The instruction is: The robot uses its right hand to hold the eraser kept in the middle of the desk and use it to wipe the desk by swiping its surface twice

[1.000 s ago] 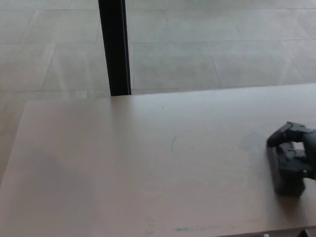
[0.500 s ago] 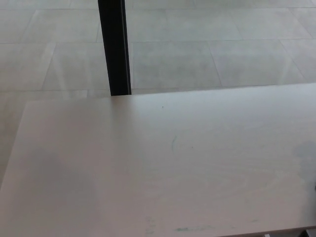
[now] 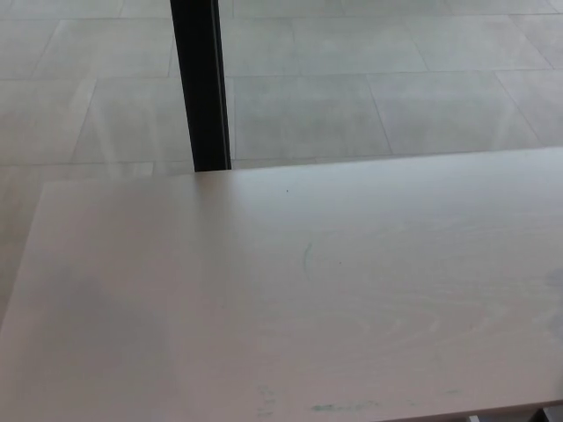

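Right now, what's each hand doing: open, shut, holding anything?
Left hand: not in view.
Right hand: not in view; only the bare desk shows, no eraser.

The pale tabletop (image 3: pixel 290 299) fills the lower part of the view. It carries a short curved mark (image 3: pixel 307 257) near its middle and a greenish smear (image 3: pixel 334 407) near the front edge. Behind it stands a black post (image 3: pixel 200 83) on a grey tiled floor (image 3: pixel 369 105).

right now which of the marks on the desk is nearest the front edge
The greenish smear, a horizontal streak just inside the front edge of the desk. The thin curved mark sits mid-desk; the tiny dot lies near the far edge.
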Tool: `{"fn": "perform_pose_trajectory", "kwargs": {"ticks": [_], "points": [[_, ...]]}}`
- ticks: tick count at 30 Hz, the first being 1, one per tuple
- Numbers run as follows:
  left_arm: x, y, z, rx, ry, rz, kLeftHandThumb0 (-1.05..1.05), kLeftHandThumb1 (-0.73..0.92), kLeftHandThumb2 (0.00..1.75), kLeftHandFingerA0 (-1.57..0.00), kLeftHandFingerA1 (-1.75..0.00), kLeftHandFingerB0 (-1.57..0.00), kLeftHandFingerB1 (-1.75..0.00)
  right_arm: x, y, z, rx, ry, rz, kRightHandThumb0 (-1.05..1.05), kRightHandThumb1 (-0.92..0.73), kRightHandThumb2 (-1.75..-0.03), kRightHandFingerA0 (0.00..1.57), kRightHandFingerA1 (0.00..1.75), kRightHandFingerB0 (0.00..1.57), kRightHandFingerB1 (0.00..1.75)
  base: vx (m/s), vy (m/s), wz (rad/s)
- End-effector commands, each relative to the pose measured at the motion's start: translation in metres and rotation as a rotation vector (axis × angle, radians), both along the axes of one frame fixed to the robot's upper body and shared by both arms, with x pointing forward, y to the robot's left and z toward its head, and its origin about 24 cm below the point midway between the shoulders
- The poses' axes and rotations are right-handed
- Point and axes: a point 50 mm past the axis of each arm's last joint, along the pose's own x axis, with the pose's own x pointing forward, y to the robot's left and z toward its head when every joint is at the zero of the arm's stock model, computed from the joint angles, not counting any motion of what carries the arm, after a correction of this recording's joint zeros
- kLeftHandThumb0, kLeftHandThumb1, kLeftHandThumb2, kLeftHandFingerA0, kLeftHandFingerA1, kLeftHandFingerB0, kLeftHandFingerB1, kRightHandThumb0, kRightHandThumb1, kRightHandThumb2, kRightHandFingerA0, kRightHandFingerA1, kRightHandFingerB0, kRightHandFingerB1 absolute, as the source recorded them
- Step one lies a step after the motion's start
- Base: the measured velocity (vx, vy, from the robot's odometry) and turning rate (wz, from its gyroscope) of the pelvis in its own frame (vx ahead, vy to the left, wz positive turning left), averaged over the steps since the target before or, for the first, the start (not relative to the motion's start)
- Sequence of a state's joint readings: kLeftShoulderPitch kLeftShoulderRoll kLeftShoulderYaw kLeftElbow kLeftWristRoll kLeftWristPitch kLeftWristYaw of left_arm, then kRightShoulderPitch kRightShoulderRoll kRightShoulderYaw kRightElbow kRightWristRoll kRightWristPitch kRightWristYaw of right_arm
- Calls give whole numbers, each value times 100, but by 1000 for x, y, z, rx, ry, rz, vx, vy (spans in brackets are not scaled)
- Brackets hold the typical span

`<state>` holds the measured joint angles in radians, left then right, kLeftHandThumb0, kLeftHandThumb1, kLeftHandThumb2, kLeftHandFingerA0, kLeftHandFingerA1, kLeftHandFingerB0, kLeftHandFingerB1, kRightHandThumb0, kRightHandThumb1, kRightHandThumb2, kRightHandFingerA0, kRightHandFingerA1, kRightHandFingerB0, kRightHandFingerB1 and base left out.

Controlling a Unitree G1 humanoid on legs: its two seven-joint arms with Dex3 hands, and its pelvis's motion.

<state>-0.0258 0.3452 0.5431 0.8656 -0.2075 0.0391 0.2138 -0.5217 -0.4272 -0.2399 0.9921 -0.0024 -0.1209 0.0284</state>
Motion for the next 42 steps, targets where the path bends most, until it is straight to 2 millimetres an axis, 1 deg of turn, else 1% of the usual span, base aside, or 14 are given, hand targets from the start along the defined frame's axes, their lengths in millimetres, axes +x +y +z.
{"fn": "perform_pose_trajectory", "kwargs": {"ticks": [1,6,7,10,23,29,30,32,33,35,36,37,38,42], "points": [[-1,5,6,38,-1,-10,-54,60,58,-67,-109,-67,-70,-2,0,-2,-4,16,7,-15,-63,-107,89,175,71,152,0,0,0],[-5,4,5,36,-5,-7,-55,60,57,-69,-115,-71,-73,12,6,21,53,-68,92,-17,-66,-97,89,175,73,119,0,0,0],[-6,5,4,29,-13,-6,-53,60,58,-68,-113,-68,-72,17,6,31,28,-75,107,-24,-62,-107,116,135,76,92,0,0,0],[-7,7,4,33,-3,-2,-53,59,58,-65,-117,-67,-73,28,5,63,32,-147,162,-29,-83,-64,85,175,70,59,0,0,0],[-15,10,2,36,25,8,-58,59,57,-67,-109,-66,-71,-17,-82,169,95,-468,-49,-60,-76,-63,82,97,58,43,0,0,0],[-14,10,4,41,26,16,-56,59,58,-66,-112,-66,-74,-86,-131,158,57,-514,-368,-90,-66,-61,124,73,92,60,0,0,0],[-15,12,5,44,15,23,-55,59,58,-68,-115,-68,-75,-97,-137,150,71,-513,-423,-93,-47,-96,124,82,95,69,0,0,0],[-14,12,6,40,10,19,-56,59,58,-67,-117,-67,-76,-110,-141,141,61,-510,-461,-95,-66,-62,132,71,97,67,0,0,0],[-15,12,6,33,-6,28,-56,59,58,-67,-113,-67,-74,-140,-149,110,59,-474,-567,-93,-49,-101,124,86,98,82,0,0,0],[-15,12,6,32,-8,29,-56,59,58,-67,-113,-67,-74,-144,-149,107,58,-471,-579,-93,-49,-101,124,86,98,82,0,0,0],[-15,12,7,33,-13,26,-56,59,58,-66,-120,-66,-74,-160,-153,84,126,-454,-658,-99,-65,-61,139,76,95,82,0,0,0],[-15,12,7,35,-5,27,-56,59,58,-66,-117,-66,-73,-170,-154,70,152,-428,-712,-98,-45,-98,128,85,92,86,0,0,0],[-15,13,8,38,-2,29,-54,60,58,-67,-117,-68,-73,-175,-152,60,182,-427,-739,-100,-64,-61,132,82,91,85,0,0,0],[-16,14,8,30,-20,28,-56,59,57,-62,-107,-64,-72,-194,-137,15,236,-376,-815,-97,-68,-62,136,87,85,93,0,0,0]]}}
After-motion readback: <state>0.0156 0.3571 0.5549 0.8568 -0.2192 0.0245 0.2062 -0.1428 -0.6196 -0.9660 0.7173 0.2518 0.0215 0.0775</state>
